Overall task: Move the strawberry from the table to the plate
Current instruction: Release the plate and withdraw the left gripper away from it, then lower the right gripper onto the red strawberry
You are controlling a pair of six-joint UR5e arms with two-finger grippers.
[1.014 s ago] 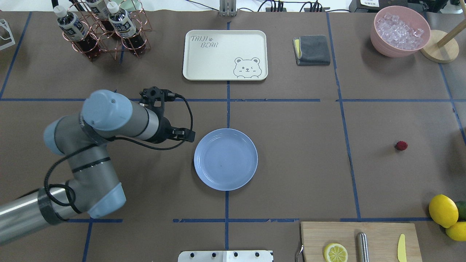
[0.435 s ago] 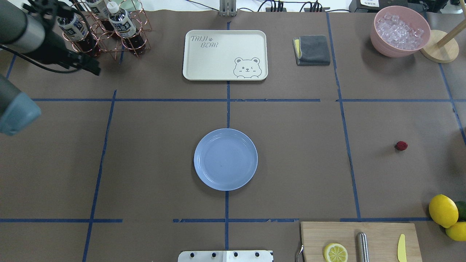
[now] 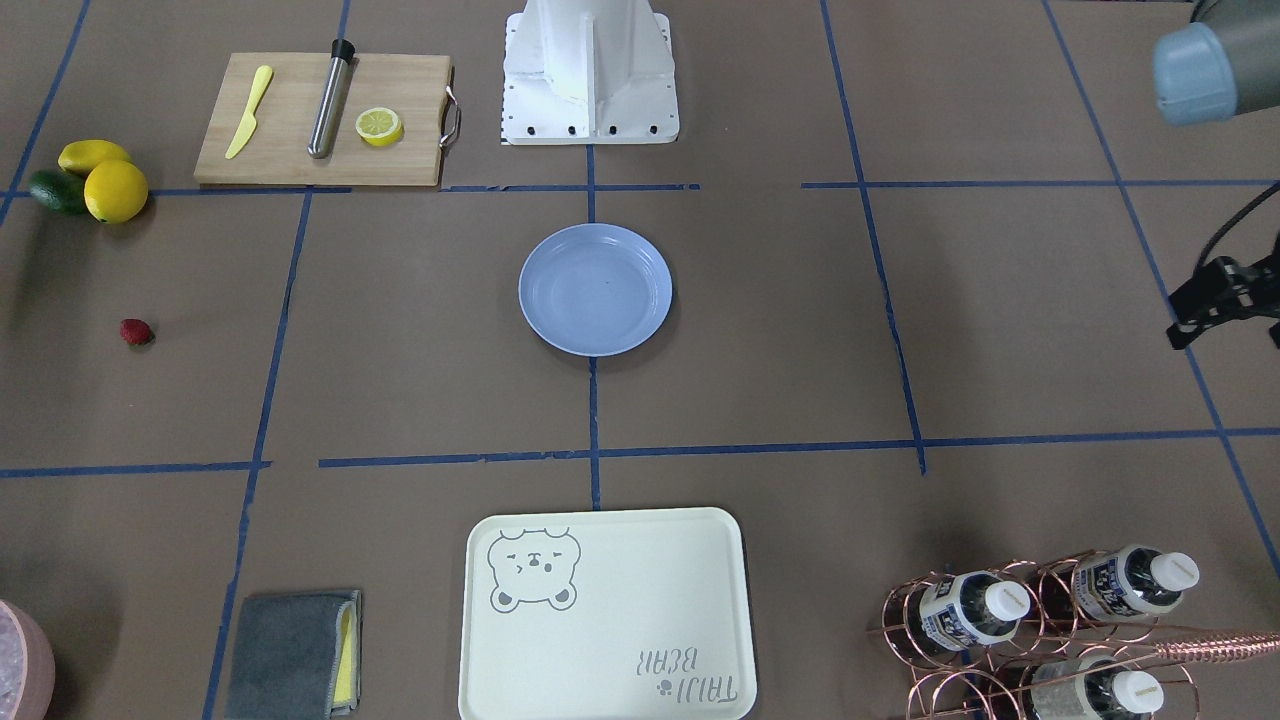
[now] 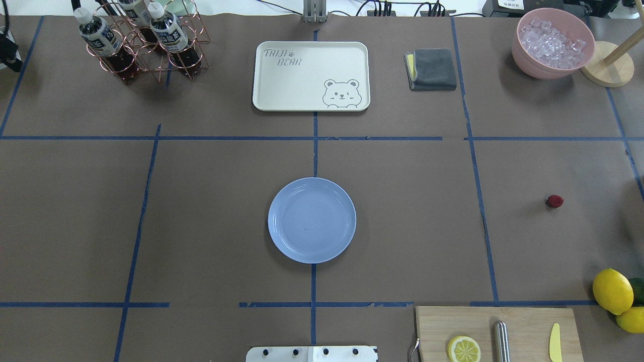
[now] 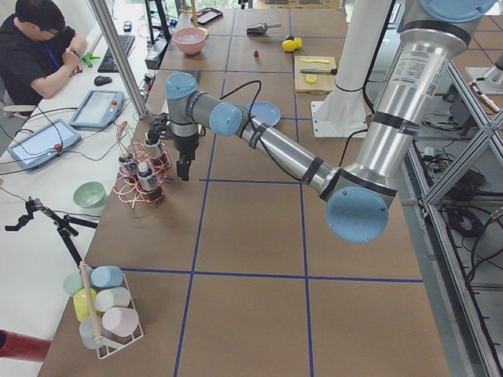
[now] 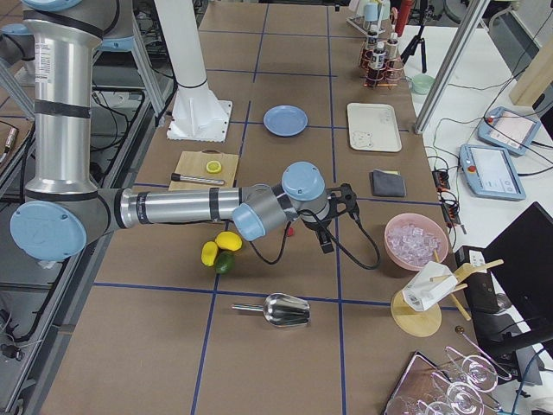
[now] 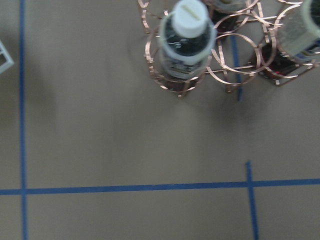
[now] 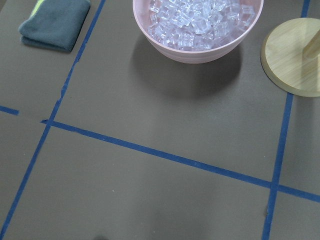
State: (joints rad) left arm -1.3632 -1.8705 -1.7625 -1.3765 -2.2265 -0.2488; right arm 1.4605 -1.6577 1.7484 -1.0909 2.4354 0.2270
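The small dark-red strawberry [image 4: 554, 201] [image 3: 136, 332] lies alone on the brown table [image 4: 211, 226], far to the right of the plate. The light-blue plate [image 4: 312, 219] [image 3: 595, 289] rests empty at the table's centre. My left gripper [image 5: 184, 171] hangs pointing down beside the copper bottle rack [image 4: 146, 45], at the table's far left; only a black part of it shows at the front-facing view's right edge, so I cannot tell its state. My right gripper [image 6: 327, 240] shows best in the exterior right view, near the strawberry and ice bowl; I cannot tell its state.
A cream bear-print tray [image 4: 311, 75], a grey cloth [image 4: 431, 69] and a pink bowl of ice [image 4: 553, 42] line the far side. A cutting board [image 4: 528, 322] with a lemon half and lemons [image 4: 612, 290] sit near right. A person [image 5: 39, 55] sits beyond the table.
My left arm has swung away from beside the plate to the far left, past the bottle rack and almost out of the overhead view. Strawberry and plate have not moved.
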